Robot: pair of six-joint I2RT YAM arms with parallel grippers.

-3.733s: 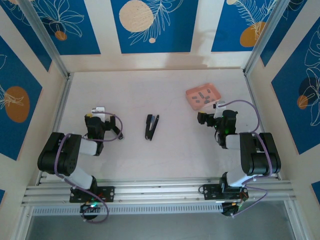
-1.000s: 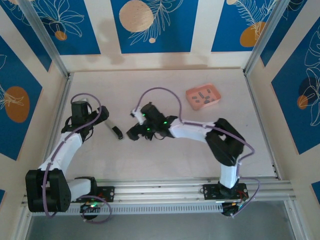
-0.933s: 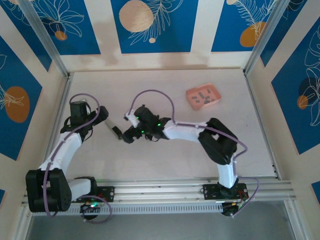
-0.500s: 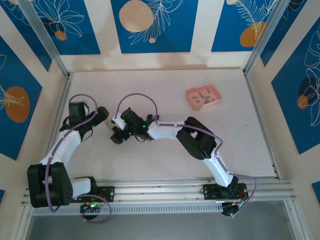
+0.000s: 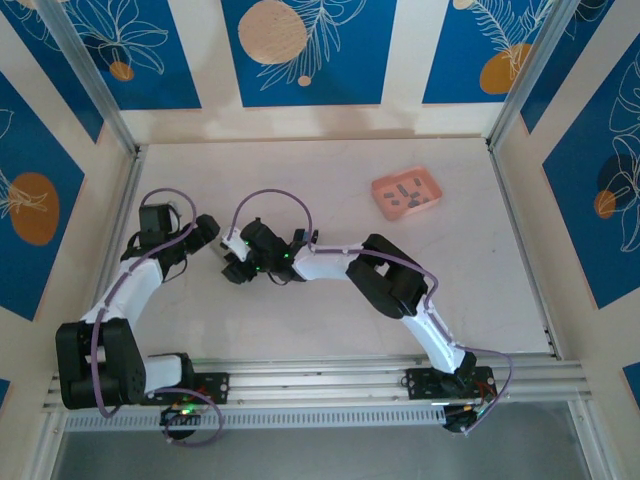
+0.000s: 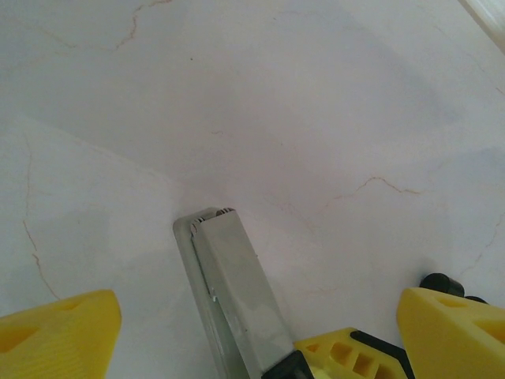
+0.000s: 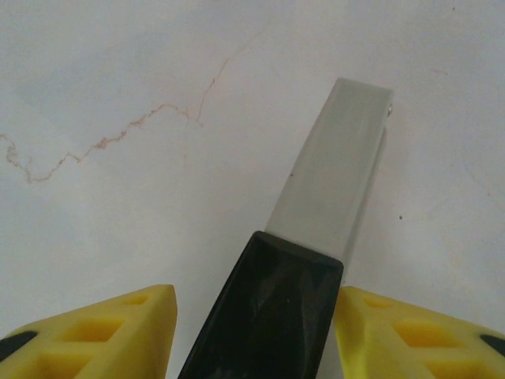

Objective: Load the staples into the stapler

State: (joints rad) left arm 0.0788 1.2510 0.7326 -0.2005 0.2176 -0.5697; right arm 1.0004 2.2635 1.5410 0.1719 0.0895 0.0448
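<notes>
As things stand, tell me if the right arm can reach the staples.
Probably not yet: its end effector is stretched far left, closed on the stapler. The staples lie uncovered in the pink tray, so it must let go first.

Bright, soft, even light
A faint diagonal shadow edge crosses the pale tabletop (image 6: 316, 118) ahead of the left end effector (image 6: 252, 332); its yellow fingertips (image 6: 55, 332), closest to the lens, look slightly soft.

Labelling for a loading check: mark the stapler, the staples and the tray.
stapler (image 7: 331, 158): right wrist view, on the silvery inner rail.
staples (image 5: 400, 192): top external view, on one dark strip.
tray (image 5: 377, 187): top external view, on the left rim.
</notes>
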